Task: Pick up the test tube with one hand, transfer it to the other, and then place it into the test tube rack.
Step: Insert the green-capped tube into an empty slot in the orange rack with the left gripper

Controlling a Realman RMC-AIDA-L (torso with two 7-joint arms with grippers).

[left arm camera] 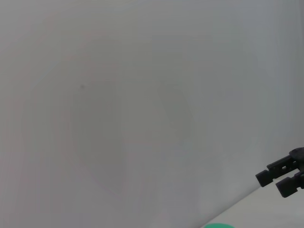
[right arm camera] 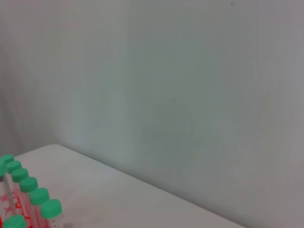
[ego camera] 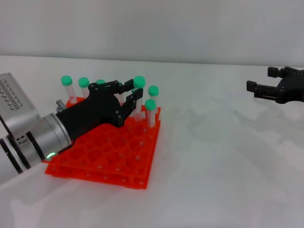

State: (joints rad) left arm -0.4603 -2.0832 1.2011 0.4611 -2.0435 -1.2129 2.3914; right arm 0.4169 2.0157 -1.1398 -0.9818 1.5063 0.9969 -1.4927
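The orange test tube rack stands at the left of the white table. My left gripper, black on a silver wrist with a green light, reaches over the rack's back part. Its fingers are closed around a test tube with a green cap, held upright with its cap a little higher than its neighbours. The tube's lower end shows below the fingers. My right gripper hangs open and empty at the far right, well away from the rack; it also shows in the left wrist view.
Several other green-capped tubes stand in the rack's back rows; a few show in the right wrist view. A pale wall runs behind the table. Bare white tabletop lies between the rack and the right gripper.
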